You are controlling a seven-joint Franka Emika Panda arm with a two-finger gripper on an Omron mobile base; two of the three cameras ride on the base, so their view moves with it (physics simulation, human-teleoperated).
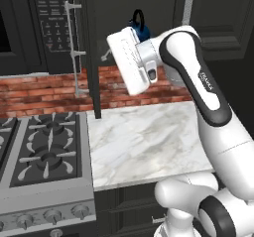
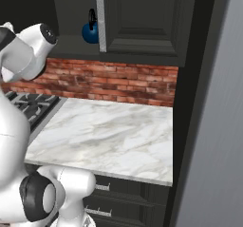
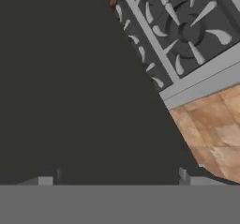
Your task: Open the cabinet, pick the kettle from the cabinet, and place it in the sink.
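— Dark panel, flat and featureless: that is what sits right in front of the pincer (image 3: 117, 174) in the hand view, with the two finger tips (image 3: 183, 175) standing wide apart at the bottom edge and nothing between them.

— So it is open and empty?

— Yes, spread wide, gripping nothing. Off to one side of that panel the hand view catches the grey burner grates of the stove (image 3: 187, 31) and a strip of tan floor.

— And beyond the hand?

— In the left base view the white hand block is raised at the opened cabinet (image 1: 92, 47), whose left door stands swung out edge-on, its long silver bar handle (image 1: 74, 52) just to the left. The kettle (image 1: 140, 27) peeks out right behind the hand, on the cabinet's lower shelf: small, round, dark blue, with a black arched loop on top.

— Is it touched?

— No; the hand only hides part of it there. From the right base view the kettle (image 2: 90, 30) sits upright on the shelf, just beside the closed right door's silver handle (image 2: 100, 21). Below lie the red brick wall (image 2: 109, 83) and the white marble counter (image 2: 109, 136).
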